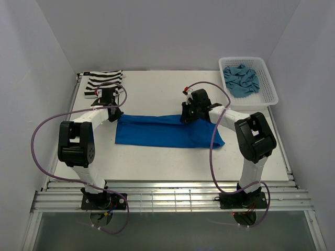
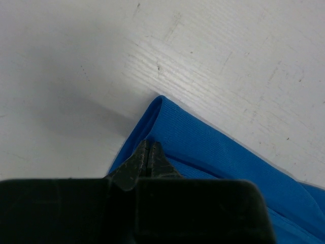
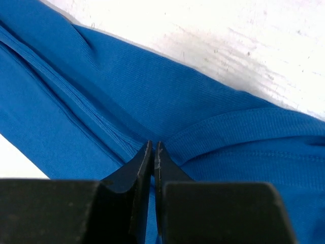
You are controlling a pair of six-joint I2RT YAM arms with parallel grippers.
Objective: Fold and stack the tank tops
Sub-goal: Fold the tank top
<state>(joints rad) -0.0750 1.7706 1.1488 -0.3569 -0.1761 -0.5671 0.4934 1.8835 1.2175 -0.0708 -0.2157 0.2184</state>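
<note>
The left arm (image 1: 78, 144) rises from its base, bends at the elbow and reaches forward and inward, its wrist pitched down. The left hand (image 1: 115, 114) has its dark fingers (image 2: 138, 161) pressed together, tips pinching the corner of the royal blue tank top (image 1: 157, 133). The right arm (image 1: 254, 138) mirrors it, elbow raised and forearm angled inward toward the middle of the bench. The right hand (image 1: 186, 118) points down, its fingers (image 3: 143, 165) closed to a thin slit on a gathered fold of the same cloth.
</note>
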